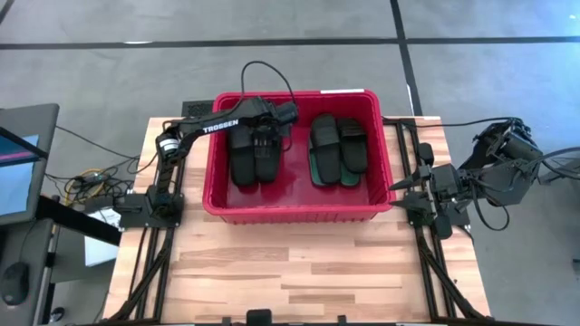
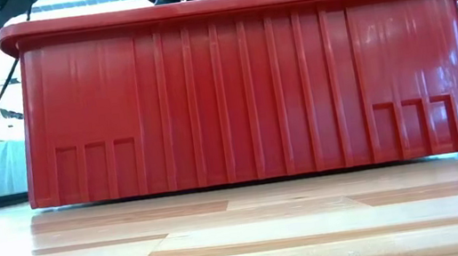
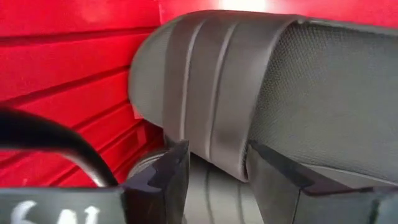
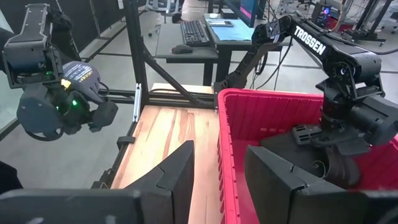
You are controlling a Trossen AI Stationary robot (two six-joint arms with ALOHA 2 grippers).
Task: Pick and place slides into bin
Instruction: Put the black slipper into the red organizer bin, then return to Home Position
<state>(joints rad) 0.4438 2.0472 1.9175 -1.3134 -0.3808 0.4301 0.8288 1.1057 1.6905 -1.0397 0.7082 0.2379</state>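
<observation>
1. Left end effector (image 1: 264, 138) is down inside the bin (image 1: 294, 214), fingers apart around a black slide's strap (image 3: 205, 81).
2. Right end effector (image 4: 217, 171), fingers apart and empty, waits beside the bin.
3. More slides (image 1: 337, 149) lie in the bin.

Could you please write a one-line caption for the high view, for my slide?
Overhead: left hand reaches into the red bin over black slides; more slides lie beside; right hand waits at the table's edge.

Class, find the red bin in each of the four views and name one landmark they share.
High view: red bin, upper centre of the table.
Low view: its ribbed side wall fills the picture.
Left wrist view: red inner wall behind a black slide.
Right wrist view: rim, lower right.
Shared landmark: the bin's red ribbed wall.
</observation>
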